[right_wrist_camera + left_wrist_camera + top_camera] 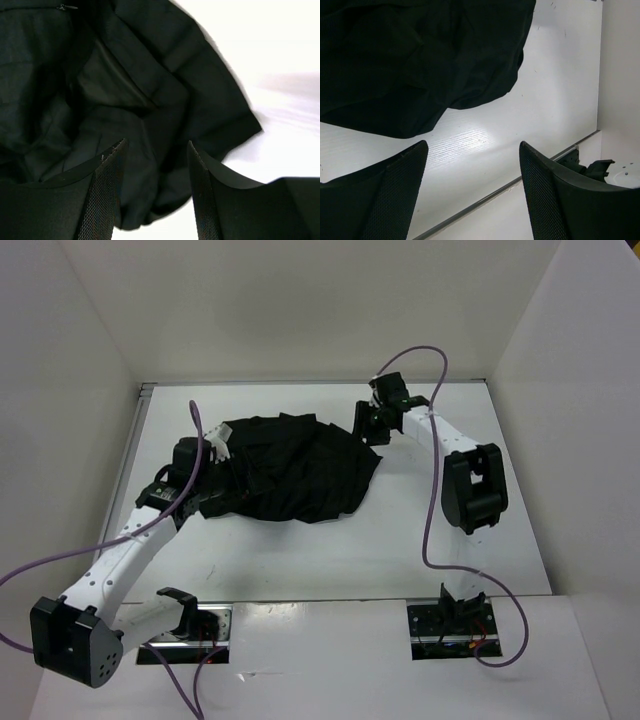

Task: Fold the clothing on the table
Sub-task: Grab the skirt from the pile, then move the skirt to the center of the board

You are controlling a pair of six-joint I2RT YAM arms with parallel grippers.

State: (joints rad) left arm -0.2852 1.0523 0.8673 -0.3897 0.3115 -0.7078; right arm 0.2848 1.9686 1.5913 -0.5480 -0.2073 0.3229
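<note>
Now, clothing (pixel 300 475): a black skirt is seen lying crumpled in a loose heap, not laid flat, with creases and overlapping folds across it.
Place of the clothing: it is set on the far middle part of the table (pixel 330 560), between the two grippers and nearer the far wall than the arm bases.
Left gripper (pixel 472 150): it is positioned at the left edge of the heap; the jaws are spread wide, and only bare white table is seen between the fingers (pixel 402 172). Nothing is held, and the cloth is seen lying just beyond the fingertips.
Right gripper (pixel 156 145): it is positioned at the far right edge of the heap, with the jaws parted about halfway. Black fabric is seen through the gap and under both fingers, but no fold is seen pinched; whether the cloth is touched cannot be told.
Hem corner: in the right wrist view a pointed edge of the skirt is seen lying on white table to the right of the fingers.
Edge strip (pixel 495 192): a thin metal line is seen along the table's border in the left wrist view.
</note>
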